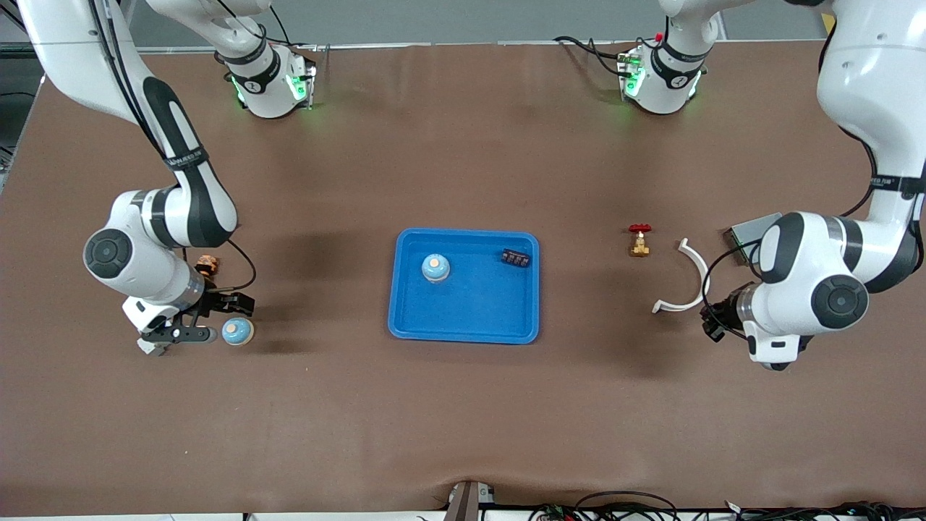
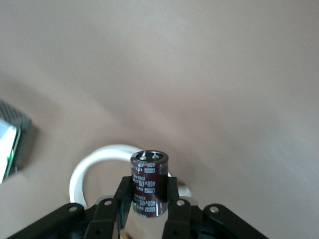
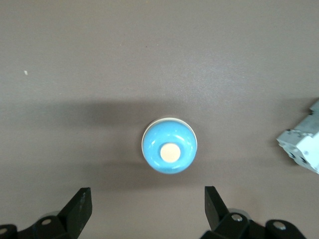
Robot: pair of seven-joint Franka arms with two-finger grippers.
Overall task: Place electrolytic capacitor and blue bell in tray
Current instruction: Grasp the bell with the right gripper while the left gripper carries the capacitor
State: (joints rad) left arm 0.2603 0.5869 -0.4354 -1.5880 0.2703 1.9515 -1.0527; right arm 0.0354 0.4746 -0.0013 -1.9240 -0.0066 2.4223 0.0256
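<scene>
Left wrist view shows the left tool (image 2: 148, 199) clamped on an upright electrolytic capacitor (image 2: 148, 184), above a white curved plastic piece (image 2: 94, 162) on the worktop (image 2: 199, 74). The right tool (image 3: 144, 209) hangs spread wide over a blue bell (image 3: 169, 145) resting on the worktop toward the right arm's end. In the front view, a second blue bell (image 1: 435, 268) and a small dark block (image 1: 516, 257) lie inside the blue tray (image 1: 463, 329) at mid-worktop.
</scene>
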